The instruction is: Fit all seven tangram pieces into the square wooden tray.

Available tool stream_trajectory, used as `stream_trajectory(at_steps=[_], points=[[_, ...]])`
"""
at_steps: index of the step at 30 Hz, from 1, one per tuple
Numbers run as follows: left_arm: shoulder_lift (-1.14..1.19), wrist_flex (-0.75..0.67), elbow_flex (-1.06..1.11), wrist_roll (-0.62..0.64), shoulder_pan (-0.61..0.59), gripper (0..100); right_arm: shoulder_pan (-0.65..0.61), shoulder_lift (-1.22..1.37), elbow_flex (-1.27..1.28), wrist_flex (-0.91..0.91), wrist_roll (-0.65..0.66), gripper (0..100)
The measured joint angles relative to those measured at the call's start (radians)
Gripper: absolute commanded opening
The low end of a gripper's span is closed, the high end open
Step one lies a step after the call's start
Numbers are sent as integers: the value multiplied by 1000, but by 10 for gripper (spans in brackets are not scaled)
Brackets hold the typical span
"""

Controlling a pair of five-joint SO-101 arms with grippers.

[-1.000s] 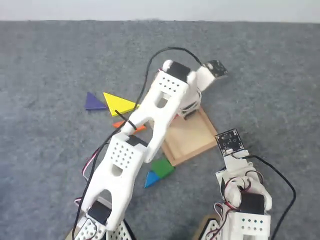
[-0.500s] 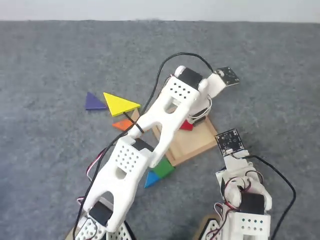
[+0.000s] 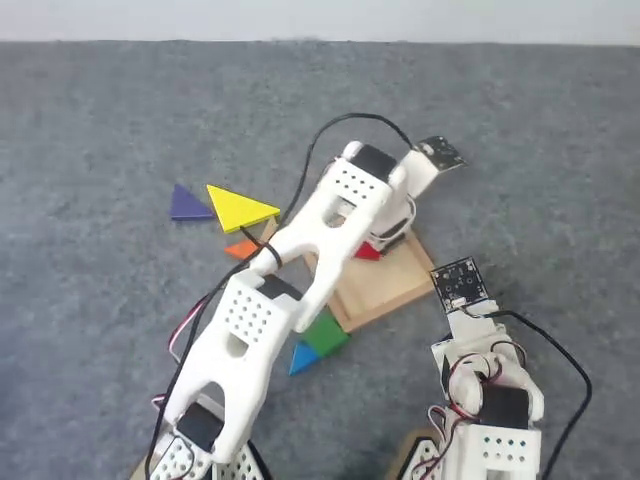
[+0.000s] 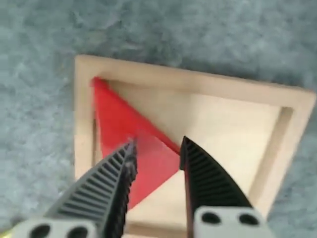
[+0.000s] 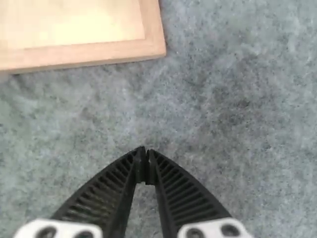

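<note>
Red triangle now lies in the tray, 1 of 7 pcs.
In the last sec. your left gripper swung over the tray and drew back a bit, showing the triangle flat in a corner, along the wall. Jaws are apart just above it, released. Right gripper is clenched, empty, over carpet near the tray.

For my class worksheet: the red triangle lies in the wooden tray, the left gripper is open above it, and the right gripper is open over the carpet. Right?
No: the right wrist view shows the right gripper shut over the carpet. The rest holds.
</note>
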Motion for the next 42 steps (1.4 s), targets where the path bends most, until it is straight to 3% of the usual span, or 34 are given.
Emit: stream_trajectory(at_steps=[10,18,22,27,32,36,42], points=[[0,15,0,-37,-57,115,0,0,0,0,0,8],[-158,112,20,-26,55,115,0,0,0,0,0,8],[-196,121,152,-17,52,83,0,0,0,0,0,8],[-273,-38,465,-26,64,59,0,0,0,0,0,8],[-617,-321,865,-31,150,71,0,0,0,0,0,8],[-876,-565,1163,12,89,110,3,0,0,0,0,8],[-842,-601,1234,8,-41,116,2,0,0,0,0,8]])
